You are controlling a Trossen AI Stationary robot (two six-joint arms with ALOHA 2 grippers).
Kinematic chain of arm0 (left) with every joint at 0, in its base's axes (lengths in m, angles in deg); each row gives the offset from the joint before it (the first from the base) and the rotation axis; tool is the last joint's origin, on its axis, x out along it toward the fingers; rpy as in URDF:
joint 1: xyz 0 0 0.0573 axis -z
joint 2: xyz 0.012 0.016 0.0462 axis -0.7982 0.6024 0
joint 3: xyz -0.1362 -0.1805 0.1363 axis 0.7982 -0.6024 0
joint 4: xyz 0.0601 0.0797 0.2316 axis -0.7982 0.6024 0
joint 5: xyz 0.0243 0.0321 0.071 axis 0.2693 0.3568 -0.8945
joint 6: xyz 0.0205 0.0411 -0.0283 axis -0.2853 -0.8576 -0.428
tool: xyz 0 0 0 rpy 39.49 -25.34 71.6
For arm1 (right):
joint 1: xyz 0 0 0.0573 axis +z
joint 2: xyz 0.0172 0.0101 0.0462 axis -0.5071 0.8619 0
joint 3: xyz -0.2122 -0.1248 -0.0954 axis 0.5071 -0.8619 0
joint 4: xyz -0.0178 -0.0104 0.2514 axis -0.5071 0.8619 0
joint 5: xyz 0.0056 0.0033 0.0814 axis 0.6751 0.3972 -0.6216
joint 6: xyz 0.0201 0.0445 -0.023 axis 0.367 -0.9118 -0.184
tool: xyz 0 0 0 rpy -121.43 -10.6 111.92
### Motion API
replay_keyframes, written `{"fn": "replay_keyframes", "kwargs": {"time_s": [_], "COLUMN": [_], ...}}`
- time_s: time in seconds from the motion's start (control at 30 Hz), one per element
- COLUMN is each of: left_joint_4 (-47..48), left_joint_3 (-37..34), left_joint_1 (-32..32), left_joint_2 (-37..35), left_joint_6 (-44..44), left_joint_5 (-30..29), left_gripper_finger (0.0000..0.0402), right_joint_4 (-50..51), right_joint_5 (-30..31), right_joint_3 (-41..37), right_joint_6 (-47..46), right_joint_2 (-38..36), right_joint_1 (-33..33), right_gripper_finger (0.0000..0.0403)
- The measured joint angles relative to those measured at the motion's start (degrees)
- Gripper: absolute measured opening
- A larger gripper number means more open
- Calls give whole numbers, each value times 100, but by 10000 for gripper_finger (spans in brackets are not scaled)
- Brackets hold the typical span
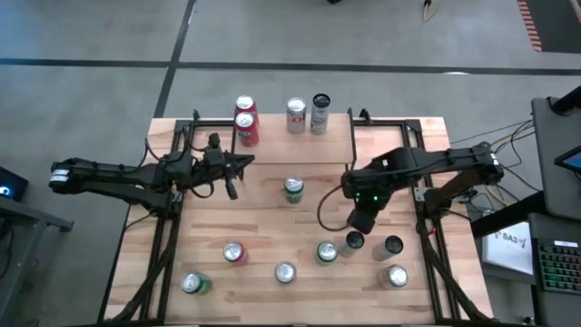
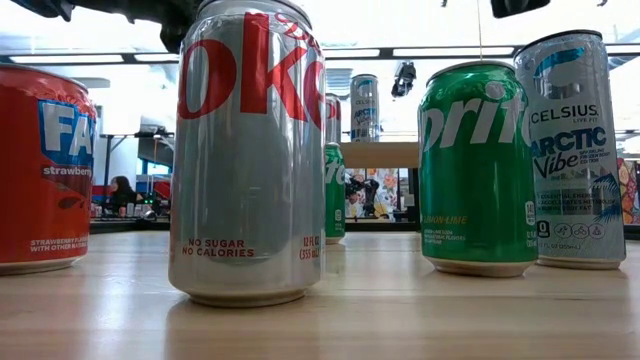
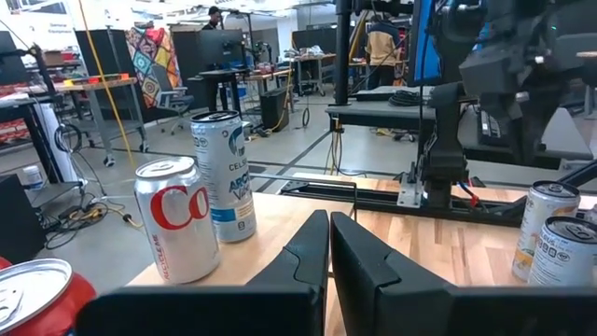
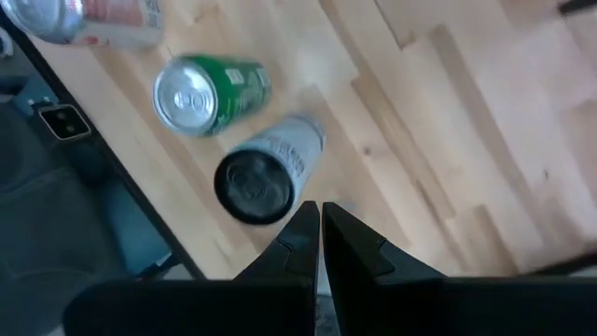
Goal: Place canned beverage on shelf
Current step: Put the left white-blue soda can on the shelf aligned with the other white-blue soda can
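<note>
Light-wood shelf (image 1: 272, 143) holding four upright cans (image 1: 296, 114), left gripper (image 1: 232, 191) and right gripper (image 1: 356, 227) jaws clenched empty

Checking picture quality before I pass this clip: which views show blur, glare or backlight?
Right wrist view: motion blur smears the dark-topped can and the green can past the shut right pincer. Low view: bright ceiling lights behind leave the near silver cola can backlit, with the room beyond soft. Left wrist view: sharp, even light. High view: evenly lit, no strong glare.
</note>
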Motion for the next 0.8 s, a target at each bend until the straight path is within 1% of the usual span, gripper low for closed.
{"fn": "replay_keyframes", "kwargs": {"time_s": [0.1,0.3,0.43,0.53,0.6,0.63,0.7,0.8], "left_joint_4": [0,-10,-47,-48,-48,-48,-48,-51], "left_joint_3": [0,0,0,0,0,0,0,0], "left_joint_1": [2,0,2,1,2,2,2,2], "left_joint_2": [-1,1,-1,1,0,2,0,2], "left_joint_6": [90,147,189,191,209,228,233,233], "left_joint_5": [0,2,2,2,2,2,2,3], "left_gripper_finger": [0,0,0,0,0,0,0,0], "right_joint_4": [106,135,135,84,31,-33,-139,-246], "right_joint_5": [-17,-4,108,450,791,898,911,909], "right_joint_3": [0,0,0,0,0,0,0,0], "right_joint_6": [-340,-548,-37,520,796,878,963,840], "right_joint_2": [37,158,240,256,254,254,254,254], "right_joint_1": [195,673,1058,1351,1531,1608,1695,1775], "right_gripper_finger": [9,9,9,9,9,9,9,9]}}
